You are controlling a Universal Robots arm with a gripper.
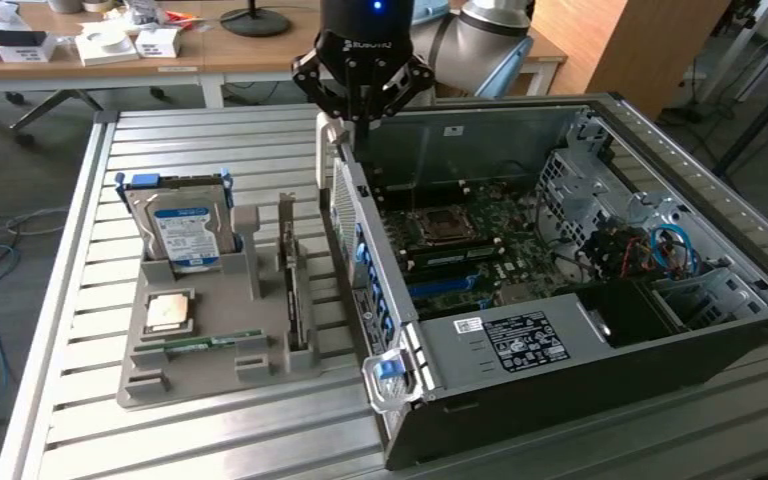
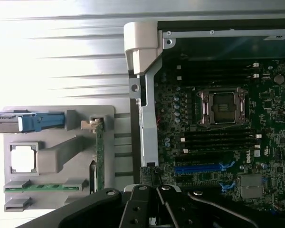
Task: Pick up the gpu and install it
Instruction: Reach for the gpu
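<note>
One robot arm hangs its black claw (image 1: 361, 112) over the left wall of an open computer case (image 1: 598, 370), which lies on its side on a slatted metal desk (image 1: 197, 150). The claw's fingers are pressed together and hold nothing.

The gpu (image 1: 292, 300) is well apart from the claw. It stands on its thin edge in a slot of a grey holder (image 1: 224, 370), on the side of the holder nearest the case. The holder rests on the desk just beside the case, toward the exterior view's left. In the same holder are a hard drive (image 1: 184, 232) with a blue and white label standing upright, a square processor chip (image 1: 171, 312) lying flat, and a narrow green memory stick (image 1: 211, 343).

Inside the case the motherboard (image 1: 471, 245) lies exposed, with its empty processor socket and blue and black slots. In the wrist view the gpu (image 2: 99, 156) appears as a slim strip edge-on.
</note>
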